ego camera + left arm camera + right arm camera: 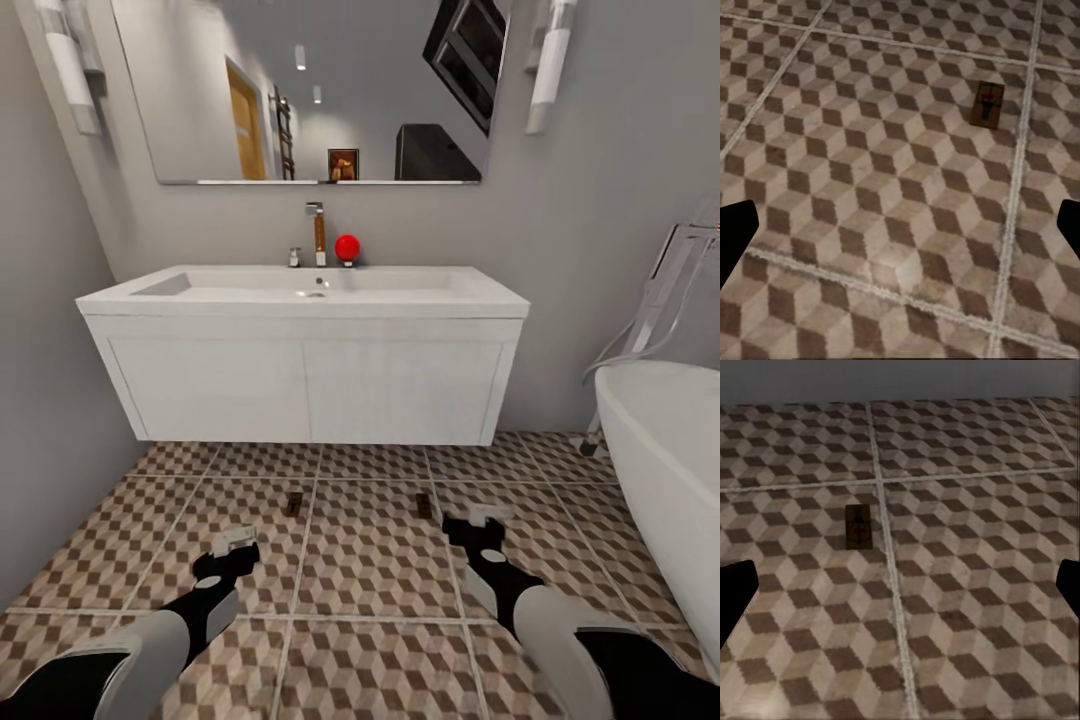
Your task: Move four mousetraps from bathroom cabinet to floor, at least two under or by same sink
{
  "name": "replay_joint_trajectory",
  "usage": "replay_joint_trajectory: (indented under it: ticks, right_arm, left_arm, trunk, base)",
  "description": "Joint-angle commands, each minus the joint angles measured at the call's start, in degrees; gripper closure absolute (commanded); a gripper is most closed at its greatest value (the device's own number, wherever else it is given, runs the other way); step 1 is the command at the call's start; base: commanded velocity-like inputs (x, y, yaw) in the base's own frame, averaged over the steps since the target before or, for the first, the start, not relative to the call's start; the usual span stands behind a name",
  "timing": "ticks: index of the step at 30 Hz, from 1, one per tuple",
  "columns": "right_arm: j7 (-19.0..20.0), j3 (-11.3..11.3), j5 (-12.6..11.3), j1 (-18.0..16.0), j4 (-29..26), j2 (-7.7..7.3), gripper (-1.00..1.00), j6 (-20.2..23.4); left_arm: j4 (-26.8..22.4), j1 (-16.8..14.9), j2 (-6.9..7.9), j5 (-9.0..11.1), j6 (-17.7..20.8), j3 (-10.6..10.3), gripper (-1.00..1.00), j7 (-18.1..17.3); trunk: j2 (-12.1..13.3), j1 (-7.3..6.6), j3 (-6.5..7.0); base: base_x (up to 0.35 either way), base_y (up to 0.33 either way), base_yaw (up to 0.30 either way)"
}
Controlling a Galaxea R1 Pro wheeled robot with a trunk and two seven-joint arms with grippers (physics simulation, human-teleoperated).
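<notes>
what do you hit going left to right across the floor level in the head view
left gripper → left mousetrap → right mousetrap → right gripper → bathtub

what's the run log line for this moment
left gripper open | right gripper open | two small dark-brown mousetraps on cube-patterned tile floor before white sink

Two mousetraps, one [293, 503] and another [423, 504], are seen lying flat on the cube-patterned bathroom floor [370, 560], well apart, near its wall edge.
</notes>
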Motion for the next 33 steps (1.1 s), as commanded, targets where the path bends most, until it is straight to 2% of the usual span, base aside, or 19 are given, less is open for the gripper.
replay_joint_trajectory:
  ticks: [1, 9, 21, 26, 33]
  right_arm:
    - [-0.08, -0.19, 0.12, -0.04, 0.61, -0.25, -1.0, -0.21]
    - [0.14, -0.11, 0.2, 0.18, 4.31, -2.04, -1.0, -0.26]
    - [0.34, 0.05, 0.29, 0.36, 5.23, -3.67, -1.0, -0.21]
    - [0.37, 0.07, 0.29, 1.85, 5.29, -3.82, -1.0, -0.04]
    - [0.38, 0.08, 0.3, 5.88, 5.31, -3.91, -1.0, 1.81]
  left_arm:
    - [0.31, -0.03, 0.0, 0.59, -0.27, 0.28, -1.0, -0.07]
    - [1.13, 0.06, -0.04, 1.27, 0.0, 0.28, -1.0, 0.08]
    - [1.28, 0.43, -0.15, 1.54, 0.19, 0.28, -1.0, 0.04]
    - [1.29, 0.48, -0.17, 1.56, 0.24, 0.28, -1.0, -0.02]
    - [1.32, 0.78, -0.17, 1.58, 0.4, 0.28, -1.0, -0.08]
  trunk:
    - [0.0, -0.04, 0.18]
    - [0.1, -0.24, 1.95]
    - [0.26, -0.55, 4.61]
    - [0.33, -0.68, 5.72]
    - [0.42, -0.86, 7.27]
  base:
    - [0.0, 0.0, 0.0]
    - [0.0, 0.0, 0.0]
    - [0.0, 0.0, 0.0]
    - [0.0, 0.0, 0.0]
    - [0.0, 0.0, 0.0]
